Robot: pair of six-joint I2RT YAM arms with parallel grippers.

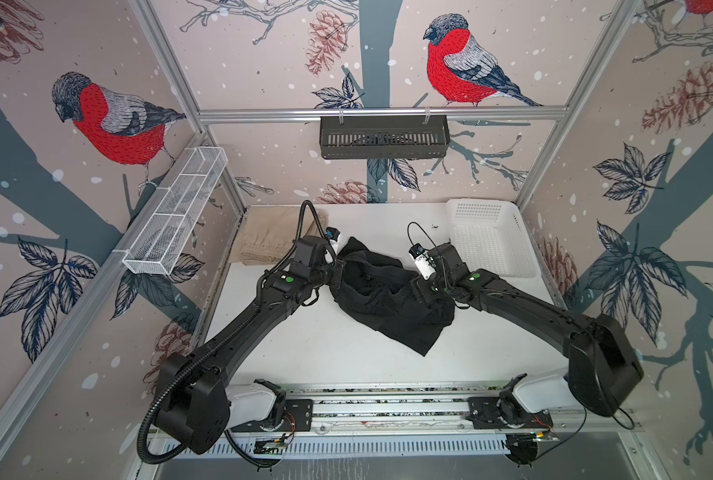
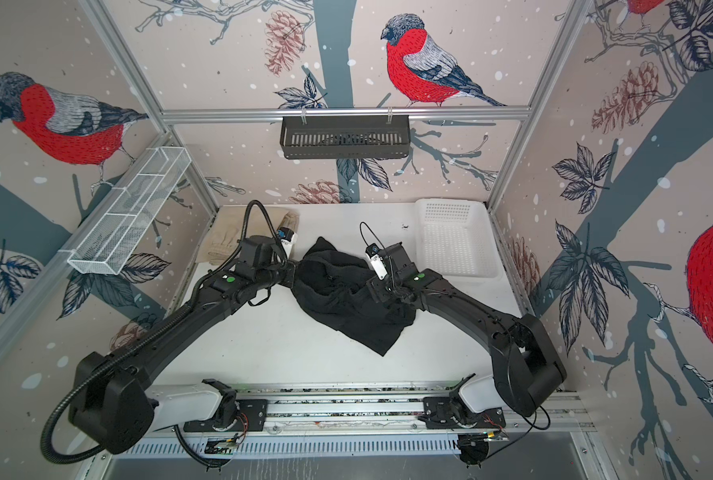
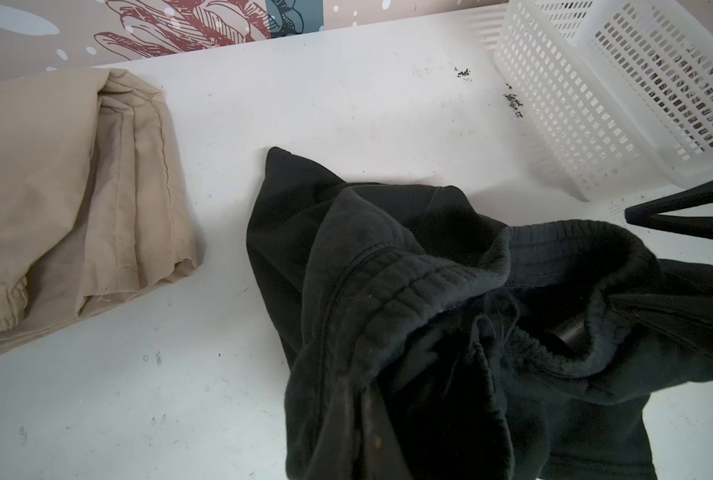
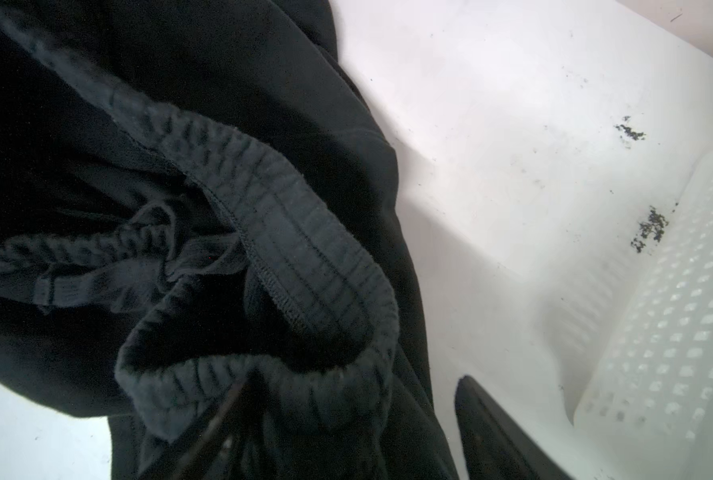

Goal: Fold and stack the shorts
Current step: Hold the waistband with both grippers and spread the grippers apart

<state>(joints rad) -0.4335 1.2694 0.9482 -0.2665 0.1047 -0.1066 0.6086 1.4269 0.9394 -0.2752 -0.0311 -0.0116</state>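
Note:
The black shorts (image 1: 383,299) (image 2: 346,299) lie crumpled in the middle of the white table, ribbed waistband (image 4: 304,249) uppermost. My left gripper (image 3: 359,419) (image 1: 338,270) is shut on a bunch of black cloth at the heap's left edge. My right gripper (image 4: 359,378) (image 1: 419,289) is open at the heap's right side. One finger (image 4: 496,432) is outside the cloth over bare table, and the other is down in the waistband folds. The beige shorts (image 1: 267,241) (image 3: 76,199) lie folded at the back left, partly hidden by my left arm.
A white perforated basket (image 1: 491,237) (image 2: 454,241) (image 3: 595,104) stands at the back right, close to my right gripper. A white wire shelf (image 1: 176,216) hangs on the left wall and a black shelf (image 1: 383,137) on the back wall. Dark specks (image 4: 649,224) mark the table by the basket.

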